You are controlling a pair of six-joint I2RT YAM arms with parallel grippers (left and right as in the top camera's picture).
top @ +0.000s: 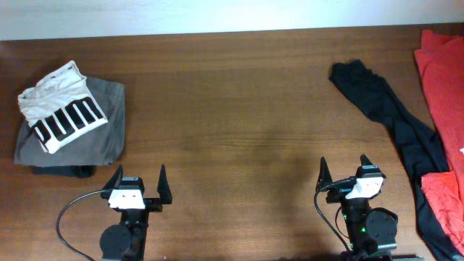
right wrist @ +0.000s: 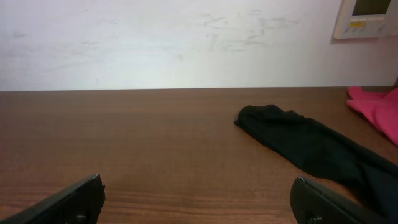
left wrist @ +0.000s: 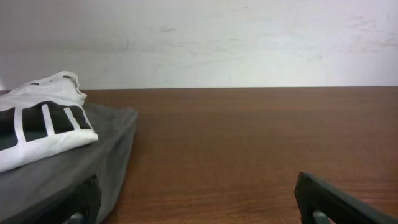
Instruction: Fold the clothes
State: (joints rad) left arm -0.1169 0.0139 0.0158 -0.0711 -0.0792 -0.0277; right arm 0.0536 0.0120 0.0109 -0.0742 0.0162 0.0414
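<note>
A folded white shirt with a black print split by white stripes lies on a folded grey garment [top: 101,134] at the far left; both show in the left wrist view [left wrist: 37,124] [left wrist: 93,162]. A crumpled black garment [top: 395,127] lies stretched out at the right, also in the right wrist view [right wrist: 305,146]. Red clothes [top: 442,80] sit at the right edge. My left gripper [top: 138,181] is open and empty near the front edge. My right gripper [top: 344,170] is open and empty, left of the black garment.
The brown wooden table [top: 232,109] runs to a white wall at the back. A second red piece [top: 444,206] lies at the front right corner. A wall panel [right wrist: 367,18] hangs top right in the right wrist view.
</note>
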